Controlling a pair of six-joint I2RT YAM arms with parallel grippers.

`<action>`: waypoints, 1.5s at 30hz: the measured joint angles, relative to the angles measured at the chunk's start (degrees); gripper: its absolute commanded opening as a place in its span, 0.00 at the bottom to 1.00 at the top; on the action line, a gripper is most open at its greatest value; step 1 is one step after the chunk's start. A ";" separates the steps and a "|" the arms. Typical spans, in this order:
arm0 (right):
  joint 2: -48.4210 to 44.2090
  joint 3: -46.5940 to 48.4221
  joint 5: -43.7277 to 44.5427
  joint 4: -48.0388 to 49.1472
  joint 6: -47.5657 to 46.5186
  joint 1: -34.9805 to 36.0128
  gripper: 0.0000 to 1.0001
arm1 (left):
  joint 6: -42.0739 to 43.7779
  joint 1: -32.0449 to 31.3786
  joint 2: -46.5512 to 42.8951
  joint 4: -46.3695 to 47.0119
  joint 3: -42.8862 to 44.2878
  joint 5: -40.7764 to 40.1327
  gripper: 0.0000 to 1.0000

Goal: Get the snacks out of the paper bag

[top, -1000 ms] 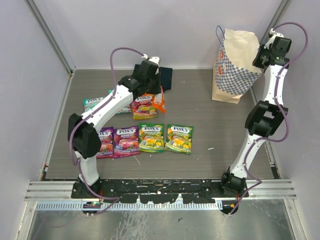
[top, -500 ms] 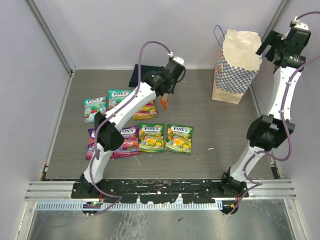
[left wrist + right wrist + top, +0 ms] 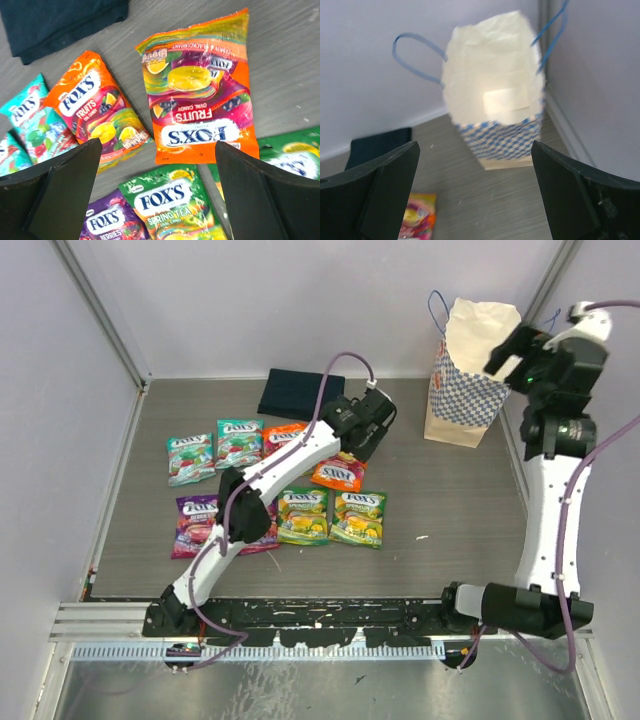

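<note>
Left gripper (image 3: 157,150) jaws are spread wide over the orange Fox's pouch (image 3: 200,95). Right gripper (image 3: 475,145) jaws are parted too, before the far-right paper bag (image 3: 492,100).

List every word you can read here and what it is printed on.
"FOX'S FRUITS OVAL CANDY": upside-down orange pouch; its edge print reads "LEMON & BLACKCURRANT".
"FOX'S FRUITS": other orange pouch.
"FOX'S SPRING TEA": green pouch.
"FOX'S BERRIES": purple pouch.
"FOX'S": teal pouch.
Paper bag, orange-red marks: too blurred to read.
</note>
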 measured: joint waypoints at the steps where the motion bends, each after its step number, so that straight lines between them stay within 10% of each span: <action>1: -1.68 -2.75 0.48 1.31 0.11 2.86 1.00 | -0.24 0.24 -1.64 0.83 -1.79 1.25 0.98; 10: -7.50 -27.69 -1.14 9.35 5.09 22.12 0.95 | -12.59 15.41 -39.15 20.39 -38.75 25.42 0.98; 17: -1.07 -37.92 0.28 13.29 7.80 37.83 0.92 | -16.76 25.22 -54.03 27.82 -50.07 28.24 0.98; 20: 6.64 -37.70 0.02 15.54 6.43 39.04 0.88 | -17.84 25.57 -54.38 29.03 -55.36 30.29 0.97; 25: 21.77 -29.11 -4.48 15.23 1.25 35.08 0.54 | -21.40 25.09 -52.92 30.45 -63.34 35.74 0.51; 34: 38.99 -8.41 -9.49 13.03 -3.04 28.22 0.56 | -28.76 13.97 -43.82 43.39 -68.17 40.37 0.27; 45: 44.09 -9.31 -13.44 11.91 -3.34 25.73 0.52 | -33.94 9.49 -29.05 47.39 -66.23 39.98 0.18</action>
